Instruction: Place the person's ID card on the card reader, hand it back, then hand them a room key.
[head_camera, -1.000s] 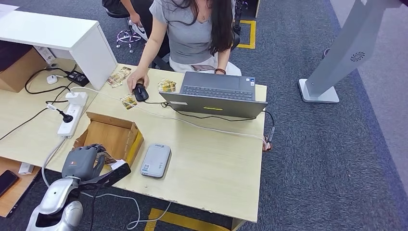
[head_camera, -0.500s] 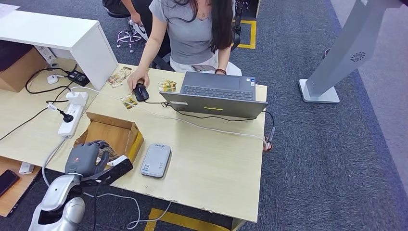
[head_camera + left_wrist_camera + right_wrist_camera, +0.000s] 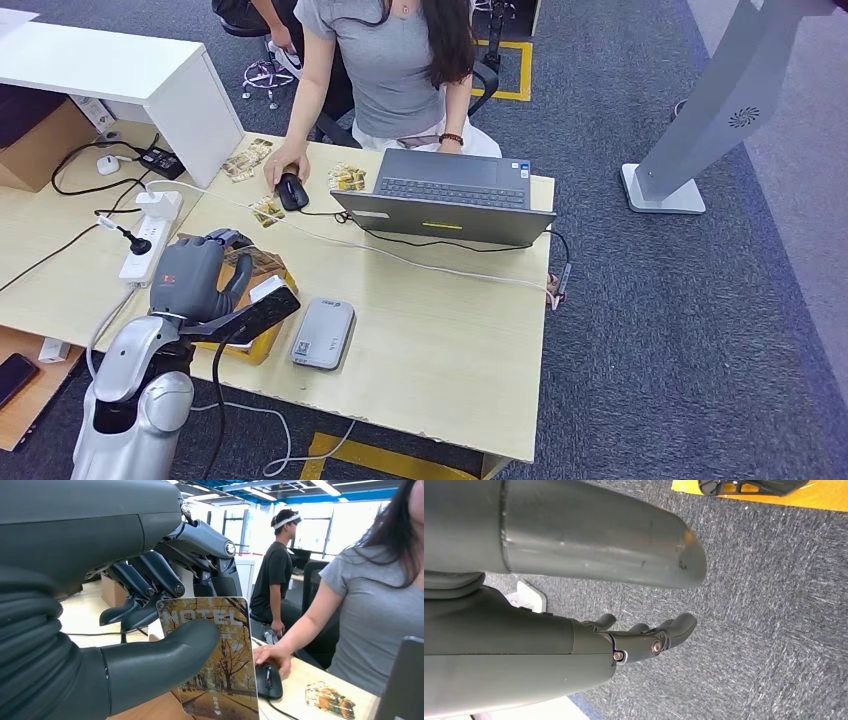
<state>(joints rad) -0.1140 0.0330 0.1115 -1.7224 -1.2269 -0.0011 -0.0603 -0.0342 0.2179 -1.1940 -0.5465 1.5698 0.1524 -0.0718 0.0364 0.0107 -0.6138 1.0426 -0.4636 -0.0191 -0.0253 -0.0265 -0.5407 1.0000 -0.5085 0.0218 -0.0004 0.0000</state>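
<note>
My left hand [image 3: 195, 275] hovers over the open cardboard box [image 3: 262, 292] at the desk's near left. In the left wrist view the left hand [image 3: 145, 652] pinches a hotel key card [image 3: 220, 665], printed with autumn trees, between the thumb and the fingers. The grey card reader [image 3: 323, 333] lies flat just right of the box. Across the desk a person [image 3: 385, 60] sits with one hand on a black mouse [image 3: 292, 191]. My right hand [image 3: 644, 637] hangs over the carpet with its fingers apart and nothing in it.
An open laptop [image 3: 445, 195] stands at the desk's far side with cables trailing off it. Loose picture cards [image 3: 347, 178] lie near the mouse. A power strip [image 3: 148, 240] and cables cover the left desk. A white kiosk base [image 3: 662, 190] stands on the carpet to the right.
My left hand has risen from the box's near edge and moved forward over the box, with the card in it. The person has sat up straighter.
</note>
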